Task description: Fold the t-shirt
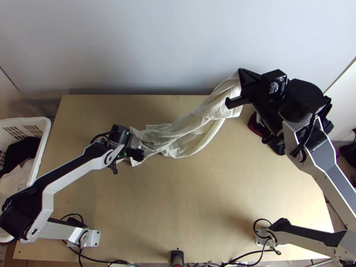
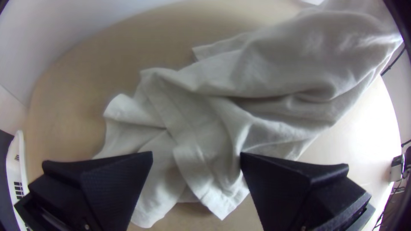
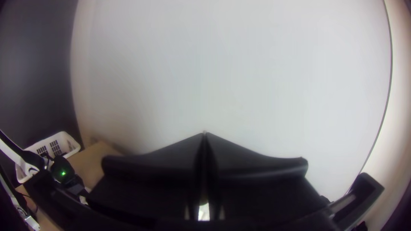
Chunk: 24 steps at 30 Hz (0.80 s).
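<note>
In the left wrist view, the fingers of the left gripper (image 2: pixel 196 155) stood apart, with rumpled cloth of the t-shirt (image 2: pixel 205 124) beneath and between them. A folded-over band and several creases crossed there above the worktop (image 2: pixel 77 98). Had they closed at that spot, they might have gathered several layers at once, because no single edge lay separate; or they might have pinched a crease and missed the hem.

In the right wrist view, the fingers of the right gripper (image 3: pixel 204 133) were together, pointing towards the pale wall (image 3: pixel 239 77).

In the top view, that pair was clamped on one end of the pale t-shirt, held up by the worktop's far edge, right of its middle. From there the cloth ran down in a twisted, bunched slant to the left half. Hanging from one small hold, it could have stayed roped, and a hard pull would likely have dragged its loose end out from under the left gripper. A swing outward risked brushing the dark items (image 1: pixel 256 127) at the right edge, since they sat close beneath that arm.
</note>
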Each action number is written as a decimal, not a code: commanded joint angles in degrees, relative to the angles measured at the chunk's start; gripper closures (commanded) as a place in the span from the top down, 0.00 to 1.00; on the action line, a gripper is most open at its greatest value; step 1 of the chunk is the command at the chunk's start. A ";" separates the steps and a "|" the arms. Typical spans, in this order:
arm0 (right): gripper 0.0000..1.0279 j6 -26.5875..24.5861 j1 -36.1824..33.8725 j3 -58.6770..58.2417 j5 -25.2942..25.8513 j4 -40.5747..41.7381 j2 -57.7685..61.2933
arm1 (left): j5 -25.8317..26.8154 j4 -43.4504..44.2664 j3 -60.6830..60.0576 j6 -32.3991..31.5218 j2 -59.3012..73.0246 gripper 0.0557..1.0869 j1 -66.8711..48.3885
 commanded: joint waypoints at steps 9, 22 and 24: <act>0.03 -0.60 -0.37 -0.17 0.38 0.07 1.52 | -1.23 -4.21 -2.75 -3.21 1.27 0.95 -5.74; 0.03 -1.12 -0.90 -4.56 0.47 1.21 1.26 | -0.35 -10.89 -0.47 -5.41 -4.27 0.95 -4.95; 0.03 -0.95 -0.81 -5.35 0.47 1.39 1.26 | -0.35 -11.42 -0.38 -5.41 -6.55 0.95 -4.86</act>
